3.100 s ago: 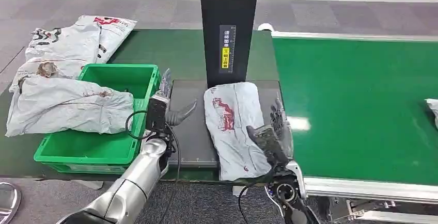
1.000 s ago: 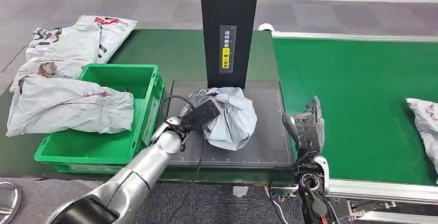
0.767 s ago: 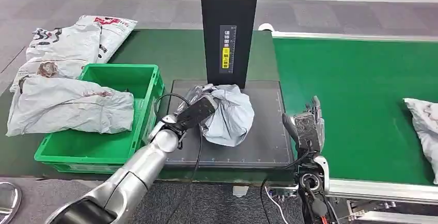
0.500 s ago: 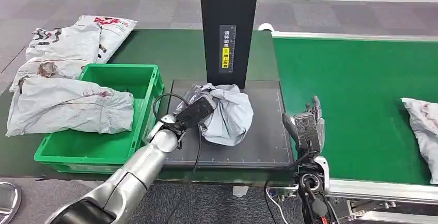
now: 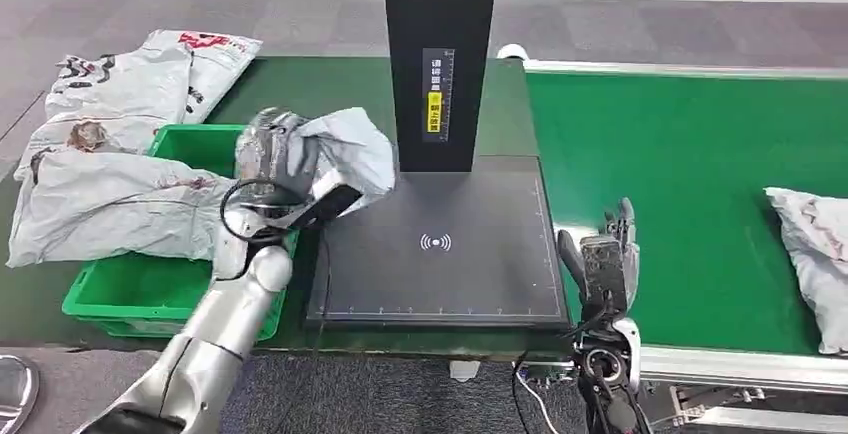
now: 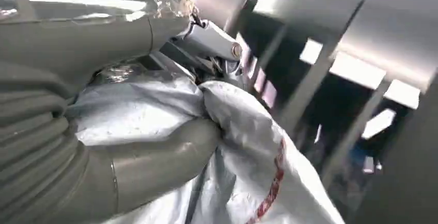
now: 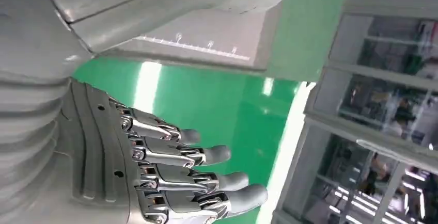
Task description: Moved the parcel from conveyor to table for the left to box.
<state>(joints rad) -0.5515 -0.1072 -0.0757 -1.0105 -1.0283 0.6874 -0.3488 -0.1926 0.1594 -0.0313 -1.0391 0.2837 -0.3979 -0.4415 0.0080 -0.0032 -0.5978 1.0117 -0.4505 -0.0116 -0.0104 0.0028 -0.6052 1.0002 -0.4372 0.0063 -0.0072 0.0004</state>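
The crumpled grey plastic mailer parcel [image 5: 330, 154] covers most of the left hand [image 5: 270, 149] gripping it — the fingers barely show. Another grey mailer bag [image 5: 812, 254] on the green conveyor belt [image 5: 690, 184] is cut by the picture's edge. The left wrist view's background is blurred.

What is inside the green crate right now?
A grey parcel lies across the green crate. The left hand holds another parcel above its rim; the crate's floor is partly bare.
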